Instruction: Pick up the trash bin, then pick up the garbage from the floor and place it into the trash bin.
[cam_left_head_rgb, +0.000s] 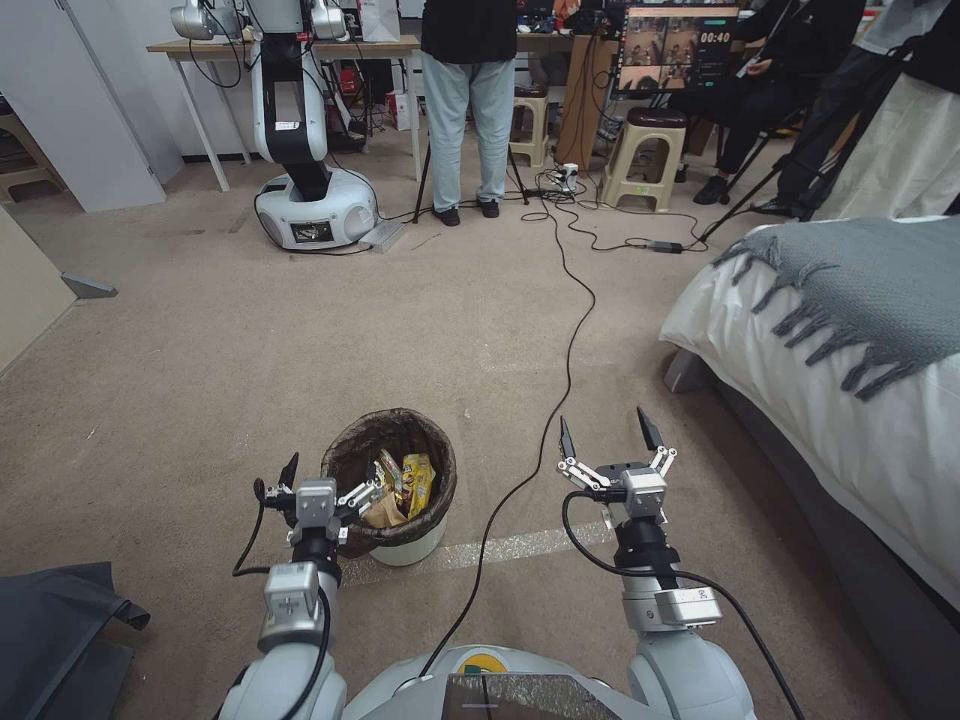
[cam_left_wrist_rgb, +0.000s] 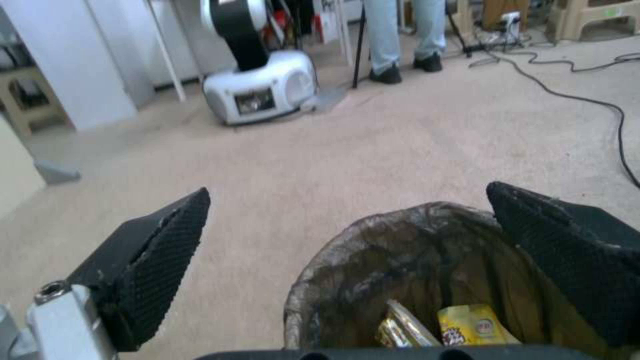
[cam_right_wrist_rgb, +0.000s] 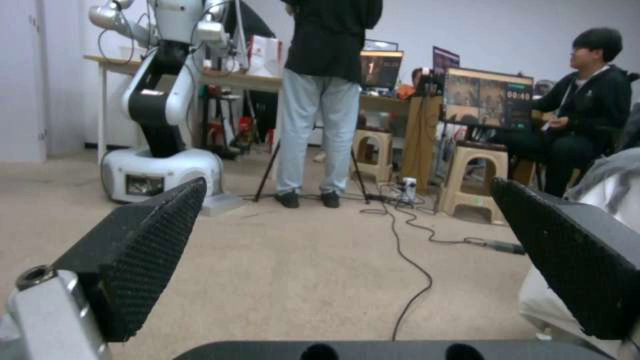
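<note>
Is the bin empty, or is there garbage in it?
Not empty: yellow wrappers lie inside the upright bin. Left gripper is open at its rim.

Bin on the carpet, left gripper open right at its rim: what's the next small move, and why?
Probably draw the left gripper back from the near rim of the trash bin: its fingers straddle the rim, open, and the bin stands on the carpet. The right gripper hangs open, apart.

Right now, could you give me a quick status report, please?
Left hand open, straddling near rim of trash bin. Right hand open, empty, beside black cable. Yellow wrappers already binned.
</note>
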